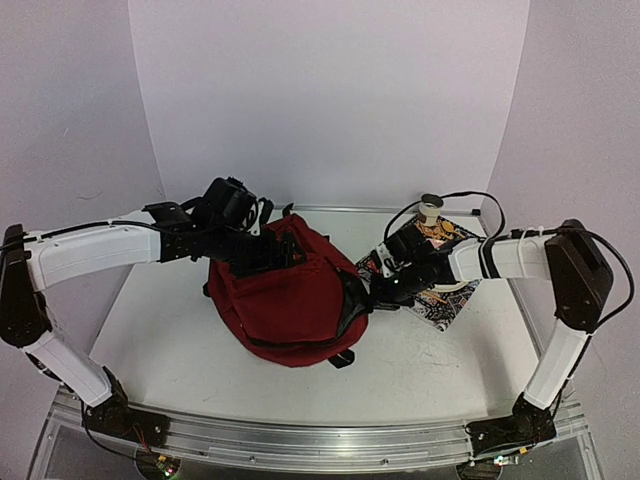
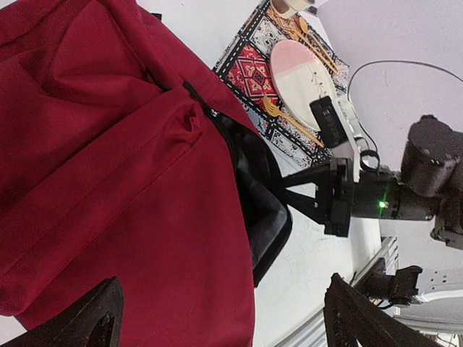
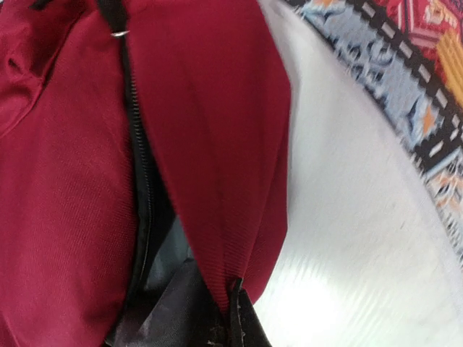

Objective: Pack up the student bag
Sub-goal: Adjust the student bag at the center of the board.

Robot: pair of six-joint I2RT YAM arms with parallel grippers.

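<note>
Clamped shut with the right gripper on the black-edged lip of the large dark red fabric student bag, with the cloth running straight into the fingertips in the right wrist view. Can make out a sliver of grey inner lining just beyond that pinch, alongside the black zipper, so judged partly unzipped on this side at least. Hovering with the left gripper over the bag's upper panel, fingers spread wide and holding nothing. Red cloth directly beneath, the pinched lip ahead and across. Slumped on the white table, under the left gripper and on the inner side of the right one. Behind the right gripper, back under its forearm and just beside the bag: a patterned woven placemat with a pink-and-white oval plate and a gold fork.

Looks soft and limp, folding wherever unsupported. Probably light, judging by the sag. Seems a grippy weave, unlikely to slip from a firm pinch, but apt to stretch and drag rather than lift as one piece. Best taken by a doubled seam: the zipper lip opposite the right gripper's hold, close under the left fingers, to pull the mouth apart. Better to avoid the loose black straps, likely to tug the whole bag toward the placemat.
</note>
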